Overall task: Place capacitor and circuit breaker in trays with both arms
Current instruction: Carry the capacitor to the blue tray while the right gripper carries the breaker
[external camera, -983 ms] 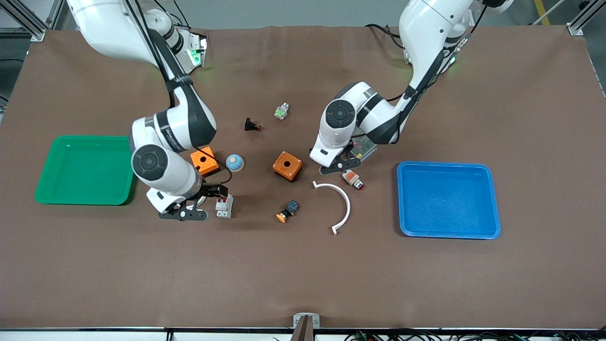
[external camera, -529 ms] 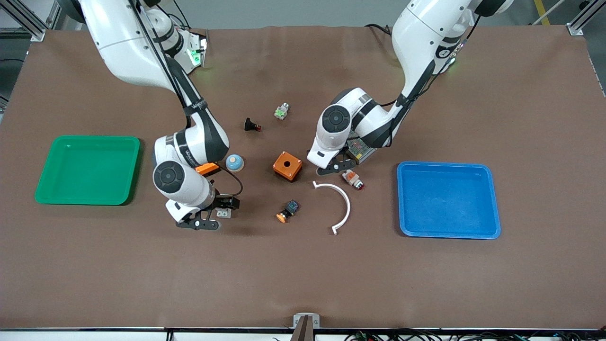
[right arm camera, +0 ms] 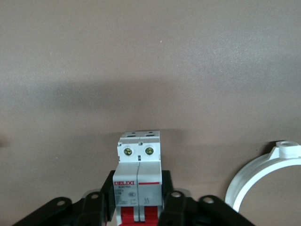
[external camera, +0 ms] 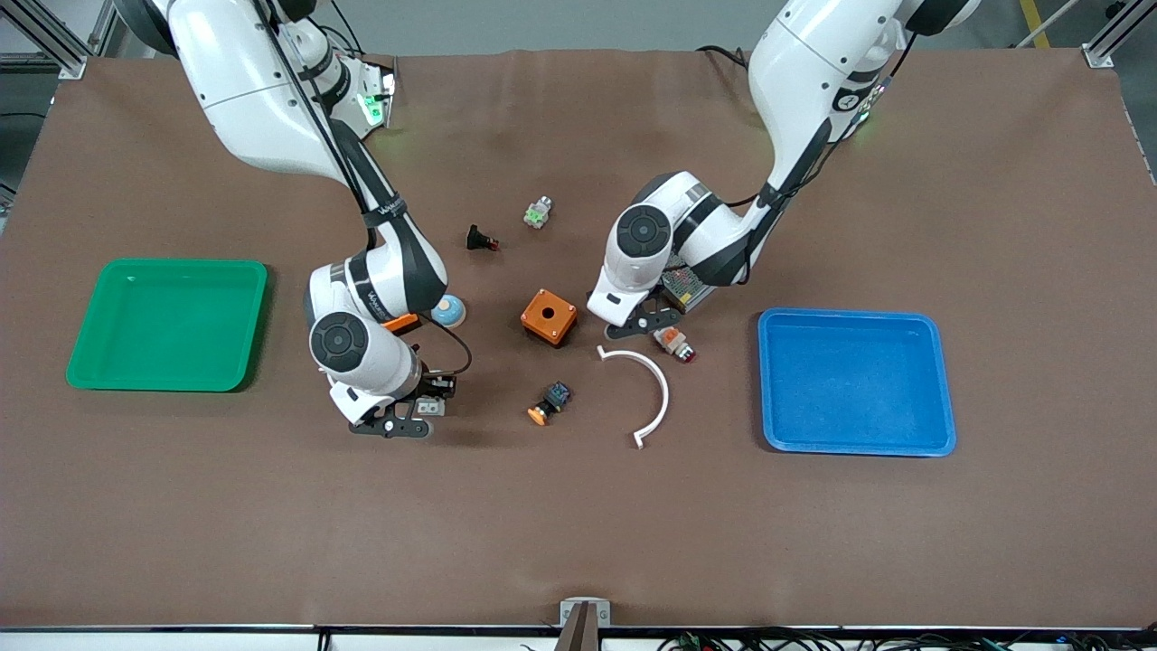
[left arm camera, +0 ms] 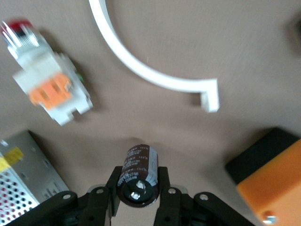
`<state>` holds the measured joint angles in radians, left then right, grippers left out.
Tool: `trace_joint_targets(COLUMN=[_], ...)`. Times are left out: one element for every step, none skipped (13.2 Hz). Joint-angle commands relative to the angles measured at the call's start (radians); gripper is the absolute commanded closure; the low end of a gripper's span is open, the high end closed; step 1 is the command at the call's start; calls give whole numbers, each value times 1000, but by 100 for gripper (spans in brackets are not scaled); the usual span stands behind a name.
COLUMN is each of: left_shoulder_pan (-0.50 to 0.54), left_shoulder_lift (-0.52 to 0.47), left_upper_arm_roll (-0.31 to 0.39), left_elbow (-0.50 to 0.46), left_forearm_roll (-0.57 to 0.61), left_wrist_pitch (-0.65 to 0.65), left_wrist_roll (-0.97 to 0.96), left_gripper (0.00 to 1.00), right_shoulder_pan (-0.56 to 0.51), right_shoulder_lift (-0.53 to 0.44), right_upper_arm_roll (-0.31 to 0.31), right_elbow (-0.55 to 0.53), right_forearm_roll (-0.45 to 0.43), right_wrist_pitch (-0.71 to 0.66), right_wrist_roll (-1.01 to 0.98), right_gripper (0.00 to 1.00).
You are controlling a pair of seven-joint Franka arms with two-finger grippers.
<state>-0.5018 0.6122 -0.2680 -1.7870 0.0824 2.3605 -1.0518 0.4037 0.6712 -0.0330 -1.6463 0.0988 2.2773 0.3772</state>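
Note:
The circuit breaker, a white-grey block with a red switch end, sits between the fingers of my right gripper, which is closing on it low at the table. In the front view only a corner of the breaker shows beside my right gripper. The capacitor, a tiny dark cylinder with a silvery end, is pinched by my left gripper, low at the table. In the front view my left gripper is between the orange box and a metal mesh box, and the capacitor is hidden.
A green tray lies at the right arm's end, a blue tray at the left arm's end. Between them lie a white arc, a white-and-orange cylinder, an orange-tipped button, a blue dome and a black red-tipped part.
My right arm has swung over the circuit breaker, and its gripper now sits around it. My left gripper has shifted slightly toward the orange box.

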Motion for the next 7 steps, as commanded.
trace_joint_targets(left_shoulder_pan=[67, 98, 135, 173, 225, 268, 307], left_shoulder_lift=[-119, -149, -170, -192, -213, -225, -235], left_upper_arm_roll=[3, 3, 3, 3, 1, 0, 3], left_elbow=[0, -2, -2, -2, -6, -9, -9], left_forearm_roll=[22, 22, 22, 22, 22, 22, 23], left_wrist_pitch=[-82, -110, -145, -179, -220, -253, -283], left_wrist_roll=[27, 68, 114, 166, 240, 304, 361], left_gripper=[99, 99, 99, 99, 99, 99, 99], right_shoulder_pan=[7, 6, 4, -3, -12, -26, -60], right_shoulder_lift=[-8, -15, -25, -63, -105, -136, -178], right_upper_arm_roll=[-2, -2, -2, -2, -7, -13, -16], right_elbow=[-10, -7, 0, 13, 23, 37, 54], right_forearm_roll=[27, 26, 27, 26, 25, 24, 16], right_wrist_pitch=[-15, -42, -74, -122, -190, -250, -334], right_wrist_roll=[-6, -6, -7, -7, -7, -9, -15], right_gripper=[86, 87, 87, 87, 87, 87, 87])
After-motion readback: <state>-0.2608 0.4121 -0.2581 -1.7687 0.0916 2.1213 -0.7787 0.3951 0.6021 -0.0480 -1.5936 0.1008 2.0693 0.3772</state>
